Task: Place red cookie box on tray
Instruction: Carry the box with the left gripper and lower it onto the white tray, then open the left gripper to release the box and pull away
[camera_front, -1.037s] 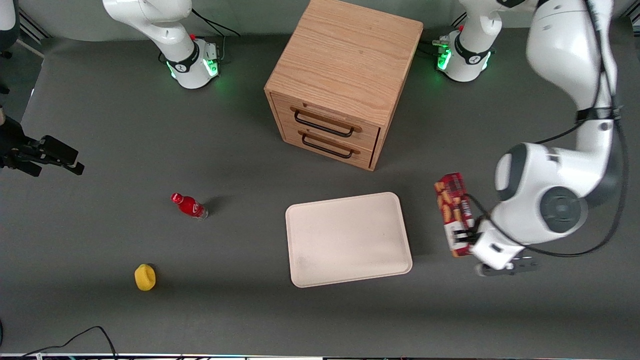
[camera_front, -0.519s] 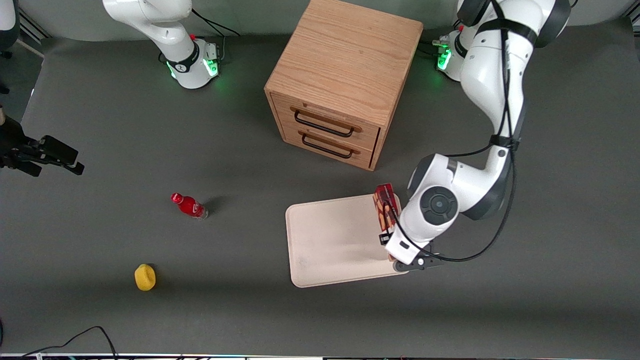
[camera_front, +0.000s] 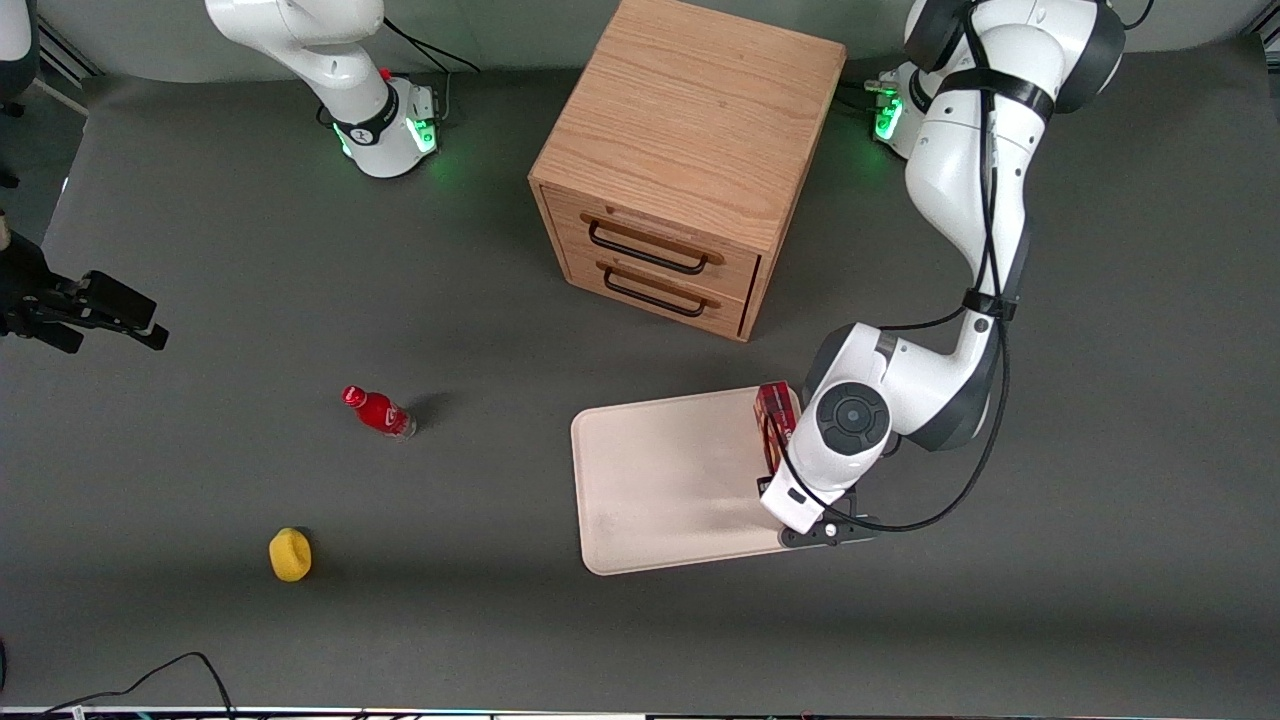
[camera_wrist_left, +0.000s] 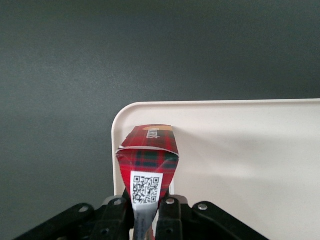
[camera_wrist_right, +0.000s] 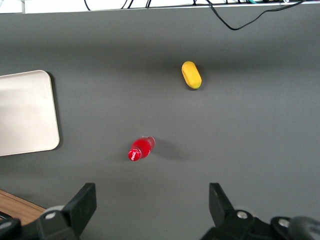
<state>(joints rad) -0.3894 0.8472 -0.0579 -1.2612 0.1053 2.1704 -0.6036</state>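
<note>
**Cookie box held over the tray's edge**

The gripper (camera_wrist_left: 146, 220) of the working arm hangs above the tray (camera_front: 670, 480), at the tray's end toward the working arm. Its fingers (camera_wrist_left: 170, 216) are clamped on the red cookie box (camera_wrist_left: 148, 165), one on each broad face, with the QR-code patch showing just above them in the wrist view. In the front view the red cookie box (camera_front: 773, 428) shows as a thin red strip standing on its narrow side, mostly covered by the arm's white wrist, over the tray's rim. The wrist view shows it near one rounded corner of the tray (camera_wrist_left: 240, 150), with a soft shadow on the cream surface beside it; whether the box touches the tray I cannot tell.

The counter (camera_front: 300, 620) is a flat, matte dark-grey sheet. A wooden cabinet (camera_front: 690, 160) with two drawers and dark handles stands farther from the front camera than the tray. Toward the parked arm's end of the counter stands a small red bottle (camera_front: 378, 411), and nearer to the front camera than it lies a yellow object (camera_front: 290, 554). A black cable (camera_front: 170, 672) curls at the counter's near edge. Green lights glow at the two arm bases.
</note>
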